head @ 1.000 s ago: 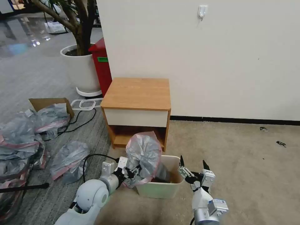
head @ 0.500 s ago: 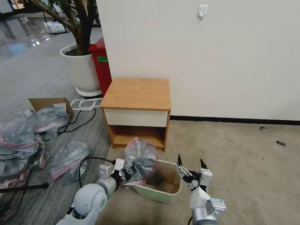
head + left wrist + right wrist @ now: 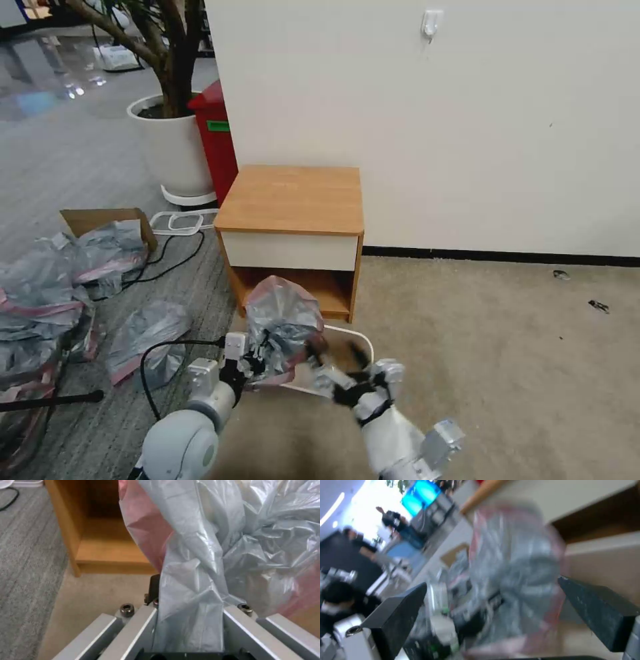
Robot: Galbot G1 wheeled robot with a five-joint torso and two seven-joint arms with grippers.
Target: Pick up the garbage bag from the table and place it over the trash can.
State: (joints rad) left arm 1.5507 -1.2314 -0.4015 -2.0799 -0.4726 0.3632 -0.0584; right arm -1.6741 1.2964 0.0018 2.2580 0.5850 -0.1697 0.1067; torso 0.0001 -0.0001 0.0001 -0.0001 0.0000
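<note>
Beige carpet meets a white wall behind the desk. Below it, the left end effector is clenched on the garbage bag, bunched above the trash can. The right end effector, fingers spread, reaches toward the bag. No writing is legible.

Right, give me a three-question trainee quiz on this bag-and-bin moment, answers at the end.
1. True or false: the garbage bag lies flat on the nightstand.
2. Which gripper is shut on the bag? A) left B) right C) both
3. Fill in: the right gripper is open and reaches toward the bag over the ____.

Key:
1. False; it is held up in front of the nightstand, above the trash can.
2. A; the left gripper clamps a bunched fold, seen in the left wrist view.
3. trash can
</note>
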